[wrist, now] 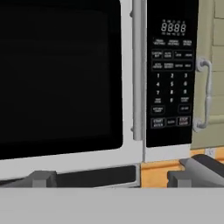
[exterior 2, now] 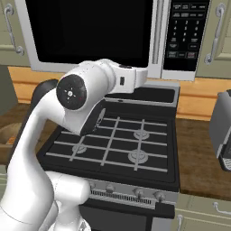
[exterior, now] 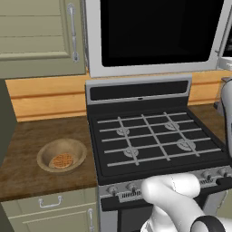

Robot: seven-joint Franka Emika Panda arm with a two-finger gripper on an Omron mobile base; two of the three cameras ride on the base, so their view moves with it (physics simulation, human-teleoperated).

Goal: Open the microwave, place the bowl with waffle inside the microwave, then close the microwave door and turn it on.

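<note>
Microwave door (wrist: 61, 78) shut, hand (wrist: 111, 177) wide open and empty facing it, so line your fingers up around the vertical bar handle (wrist: 137, 70) before closing and pulling; bowl (exterior: 61, 155) with waffle (exterior: 61, 161) waits on the worktop (exterior: 27, 154) near its front edge, left of the stove (exterior: 154, 140).

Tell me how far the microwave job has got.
Nothing is done yet. The silver-grey microwave door with black glass is shut, and the tan wooden bowl holding the orange-brown waffle sits on the counter left of the black stove. The open hand faces the door's vertical bar handle. Every step remains.
</note>
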